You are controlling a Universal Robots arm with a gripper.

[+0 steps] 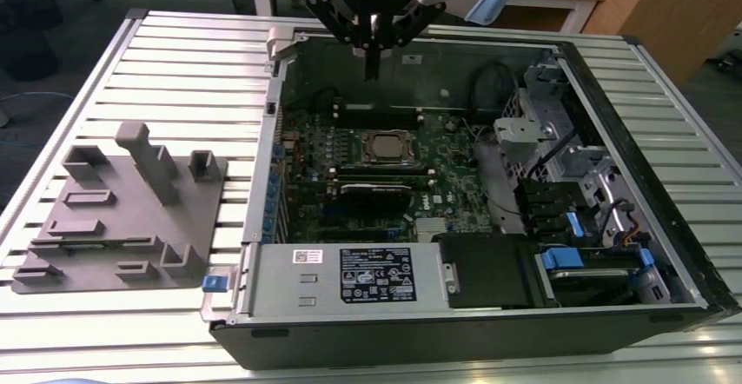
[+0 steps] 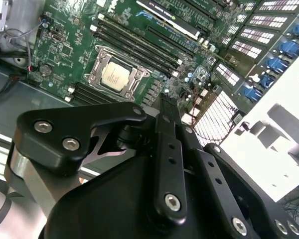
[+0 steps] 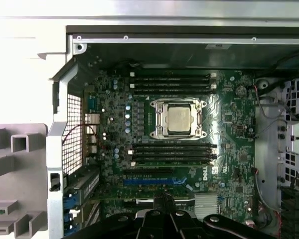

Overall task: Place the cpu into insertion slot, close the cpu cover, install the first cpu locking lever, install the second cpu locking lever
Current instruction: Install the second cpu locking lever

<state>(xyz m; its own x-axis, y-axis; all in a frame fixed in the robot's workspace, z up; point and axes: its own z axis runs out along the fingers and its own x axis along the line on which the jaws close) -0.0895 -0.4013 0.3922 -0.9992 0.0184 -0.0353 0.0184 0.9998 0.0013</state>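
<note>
Your hand point(image 1: 373, 76) hangs above the open computer case point(image 1: 649, 123), fingers pressed together and holding nothing. The cpu point(image 3: 179, 119) already sits in the insertion slot point(image 3: 158, 130) mid-motherboard point(image 3: 229, 149), with the cpu cover point(image 3: 179, 102) framing it.

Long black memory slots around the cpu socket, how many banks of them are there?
2: one bank of memory slots on one side of the cpu, the other bank on the opposite side, nearer the gripper.

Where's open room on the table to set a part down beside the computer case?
Free: slatted metal table behind the grey plastic fixture block, and the strip in front of the open black computer case. Crowded: inside the case around the green motherboard, under the claw.
</note>
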